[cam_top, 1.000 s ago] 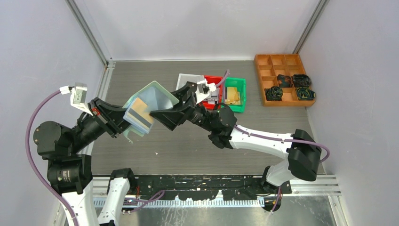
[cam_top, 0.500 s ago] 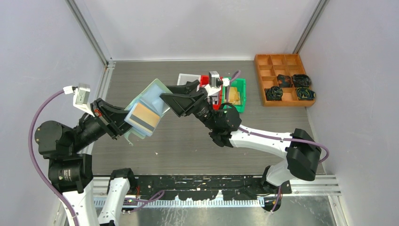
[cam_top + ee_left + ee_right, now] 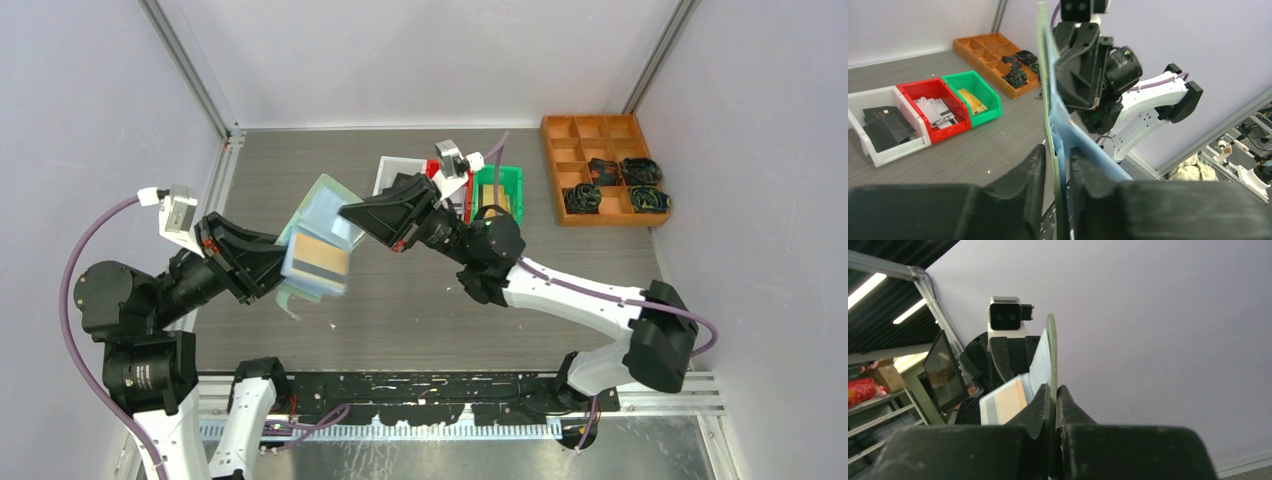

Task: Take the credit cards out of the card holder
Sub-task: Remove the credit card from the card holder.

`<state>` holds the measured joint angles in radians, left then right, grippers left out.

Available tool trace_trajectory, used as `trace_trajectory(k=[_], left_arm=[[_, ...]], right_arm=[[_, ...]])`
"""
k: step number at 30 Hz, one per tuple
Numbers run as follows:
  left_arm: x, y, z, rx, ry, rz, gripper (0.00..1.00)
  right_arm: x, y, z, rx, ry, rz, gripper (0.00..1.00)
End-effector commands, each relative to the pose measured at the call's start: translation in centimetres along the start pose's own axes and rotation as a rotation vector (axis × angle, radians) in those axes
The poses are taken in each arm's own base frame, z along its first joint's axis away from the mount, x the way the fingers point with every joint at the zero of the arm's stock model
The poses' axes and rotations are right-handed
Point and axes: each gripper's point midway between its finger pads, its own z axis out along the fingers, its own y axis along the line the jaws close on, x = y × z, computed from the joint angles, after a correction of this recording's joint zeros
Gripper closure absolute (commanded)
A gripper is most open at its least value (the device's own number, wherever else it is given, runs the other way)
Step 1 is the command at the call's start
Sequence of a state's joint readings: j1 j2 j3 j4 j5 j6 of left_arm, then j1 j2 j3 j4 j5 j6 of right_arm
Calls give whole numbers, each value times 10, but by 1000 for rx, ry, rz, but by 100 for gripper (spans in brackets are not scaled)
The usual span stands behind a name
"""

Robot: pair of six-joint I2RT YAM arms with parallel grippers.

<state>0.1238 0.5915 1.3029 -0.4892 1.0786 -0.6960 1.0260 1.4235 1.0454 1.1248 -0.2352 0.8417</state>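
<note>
I had the left gripper (image 3: 1057,167) opening loosely around the card holder (image 3: 325,200) (gold card (image 3: 318,254) showing), right gripper (image 3: 1053,396) pinching its edge.

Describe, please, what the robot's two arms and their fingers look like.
Both arms have white links and chunky black joints. The left arm and right arm each carry a purple cable and a small silver-white camera at the wrist. The fingers are matte black, broad and wedge-shaped.
</note>
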Motion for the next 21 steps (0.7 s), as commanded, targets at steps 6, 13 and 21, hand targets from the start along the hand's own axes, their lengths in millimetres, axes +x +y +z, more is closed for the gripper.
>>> trace_trajectory(k=[6, 13, 21], left_arm=[[25, 8, -5, 18, 63, 103, 61], [34, -2, -6, 104, 93, 73, 64], [38, -22, -12, 193, 138, 112, 71]], right_arm=[[-31, 72, -21, -75, 176, -224, 99], [-39, 92, -32, -91, 221, -280, 99], [-36, 98, -30, -116, 256, -268, 99]])
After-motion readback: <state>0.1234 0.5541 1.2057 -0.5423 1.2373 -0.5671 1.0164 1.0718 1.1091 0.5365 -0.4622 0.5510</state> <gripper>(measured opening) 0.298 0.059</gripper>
